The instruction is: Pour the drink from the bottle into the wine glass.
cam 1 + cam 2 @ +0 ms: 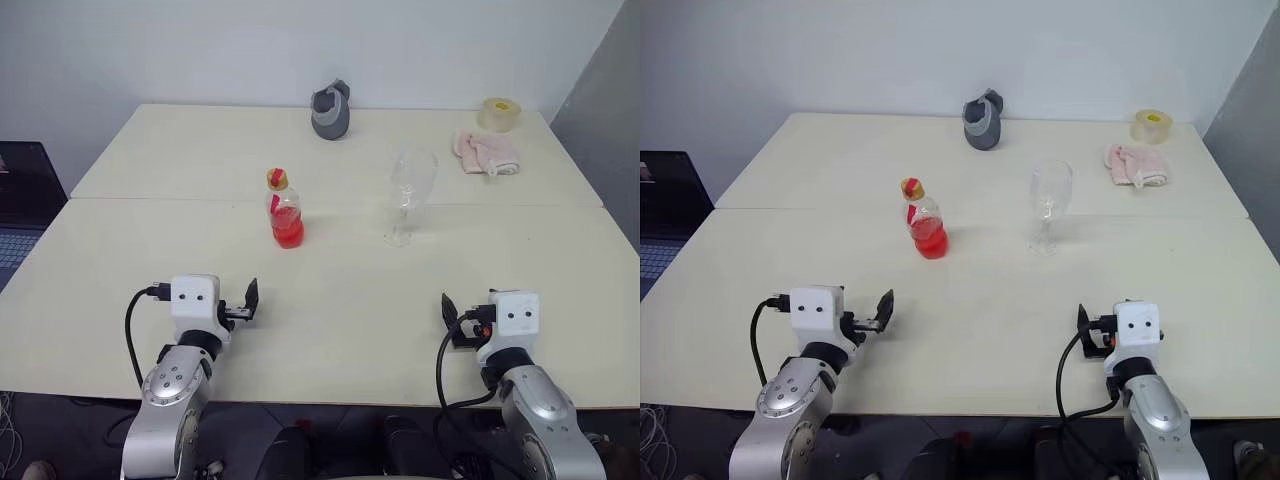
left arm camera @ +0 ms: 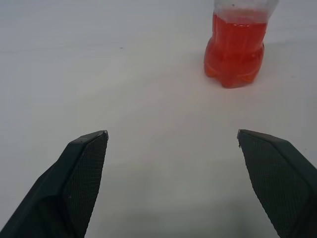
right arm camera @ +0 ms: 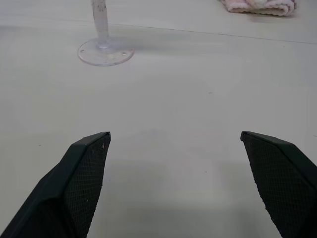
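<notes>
Bottle [image 1: 285, 212], upright and capped on the bench [image 1: 120, 250], stands ahead of my spread, empty left pincer [image 2: 171, 163] and slightly toward the wine glass [image 1: 408, 195], which stands beside it, nearer my equally spread right pincer [image 3: 176, 163].

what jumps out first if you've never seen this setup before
The bottle with its bright red drink stands upright mid-table, the one vivid colour on the pale table. To its right stands the empty wine glass. Nearer the camera, the left hand and right hand hover open, holding nothing.
</notes>
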`<state>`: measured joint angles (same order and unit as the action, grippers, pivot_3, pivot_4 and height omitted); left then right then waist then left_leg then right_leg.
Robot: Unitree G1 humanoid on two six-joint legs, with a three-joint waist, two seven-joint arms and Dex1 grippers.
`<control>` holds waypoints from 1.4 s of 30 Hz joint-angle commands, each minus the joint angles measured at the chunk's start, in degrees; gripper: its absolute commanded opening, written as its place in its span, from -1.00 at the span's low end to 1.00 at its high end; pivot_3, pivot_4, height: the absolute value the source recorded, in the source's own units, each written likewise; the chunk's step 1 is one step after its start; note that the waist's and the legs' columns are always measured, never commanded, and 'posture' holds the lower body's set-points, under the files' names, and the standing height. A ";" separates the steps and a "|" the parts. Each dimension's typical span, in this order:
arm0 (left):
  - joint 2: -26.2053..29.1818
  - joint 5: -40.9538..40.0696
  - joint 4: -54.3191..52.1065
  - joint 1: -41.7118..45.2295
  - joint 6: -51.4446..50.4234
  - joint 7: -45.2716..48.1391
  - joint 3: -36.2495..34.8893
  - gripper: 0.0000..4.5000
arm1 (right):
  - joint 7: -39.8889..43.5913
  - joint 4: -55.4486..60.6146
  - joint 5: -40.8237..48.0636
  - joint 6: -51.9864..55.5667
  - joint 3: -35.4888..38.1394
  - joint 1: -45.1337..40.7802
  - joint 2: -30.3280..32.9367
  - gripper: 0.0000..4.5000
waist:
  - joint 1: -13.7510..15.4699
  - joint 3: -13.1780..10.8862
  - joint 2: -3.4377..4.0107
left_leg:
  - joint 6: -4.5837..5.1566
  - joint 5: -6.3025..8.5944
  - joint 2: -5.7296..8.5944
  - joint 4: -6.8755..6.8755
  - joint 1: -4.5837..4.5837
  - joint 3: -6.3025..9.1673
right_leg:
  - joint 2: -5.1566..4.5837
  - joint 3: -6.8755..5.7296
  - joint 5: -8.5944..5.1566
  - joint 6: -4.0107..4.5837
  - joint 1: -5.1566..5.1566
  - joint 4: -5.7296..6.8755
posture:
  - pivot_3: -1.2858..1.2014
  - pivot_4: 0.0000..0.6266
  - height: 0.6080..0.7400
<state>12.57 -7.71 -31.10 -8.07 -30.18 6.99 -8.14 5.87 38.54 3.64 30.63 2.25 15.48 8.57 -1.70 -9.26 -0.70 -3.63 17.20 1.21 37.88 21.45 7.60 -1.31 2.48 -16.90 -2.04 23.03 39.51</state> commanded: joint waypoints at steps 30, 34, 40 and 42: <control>3.49 -0.19 17.38 16.19 11.66 8.14 2.99 0.99 | 35.32 -4.82 22.14 -11.01 -1.45 -13.06 16.73 1.00 | 0.05 -0.07 -0.05 | 0.13 0.08 0.04 -0.08 -0.64 0.13 | 0.03 -0.19 0.05 -0.08 -0.93 -0.48 | 0.03 -0.52 1.00; 3.97 -0.27 19.60 17.81 12.67 8.54 2.57 0.99 | 34.80 -6.18 21.26 -11.70 -1.66 -13.98 17.00 1.00 | 0.08 -0.06 -0.05 | 0.12 0.07 0.05 -0.07 -0.64 0.11 | 0.00 -0.16 0.06 -0.09 -0.93 -0.48 | 0.03 -0.52 1.00; 4.87 -0.78 23.16 20.23 13.96 11.22 2.82 0.99 | 33.23 -6.22 21.25 -10.93 -1.48 -13.83 16.87 1.00 | 0.10 -0.07 -0.05 | 0.10 0.06 0.05 -0.07 -0.63 0.12 | 0.00 -0.17 0.06 -0.09 -0.93 -0.48 | 0.03 -0.52 1.00; 4.99 -1.31 24.20 20.95 14.13 12.49 2.97 0.99 | 32.59 -6.17 21.18 -10.67 -1.28 -13.99 16.80 1.00 | 0.10 -0.06 -0.05 | 0.10 0.06 0.05 -0.07 -0.63 0.12 | -0.01 -0.17 0.06 -0.10 -0.93 -0.48 | 0.03 -0.52 1.00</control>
<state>16.86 -8.03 -6.43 11.83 -17.37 18.38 -4.85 38.99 31.09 24.25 20.44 0.42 1.76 25.25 -1.60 -9.33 -0.75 -3.53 17.26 1.26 37.81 20.82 7.73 -1.32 2.31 -16.84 -2.14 22.11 39.02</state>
